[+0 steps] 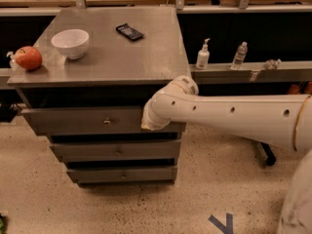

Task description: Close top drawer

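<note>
The top drawer is the widest grey front of three, with a small brassy knob at its centre. It stands pulled out a little, with a dark gap between it and the cabinet top. My white arm reaches in from the right. My gripper is at the arm's end, against the right part of the top drawer's front, and the wrist housing covers most of it.
On the grey cabinet top are a white bowl, a red apple and a black-wrapped snack bar. Two narrower drawers sit below. A pump bottle and a water bottle stand on a shelf to the right.
</note>
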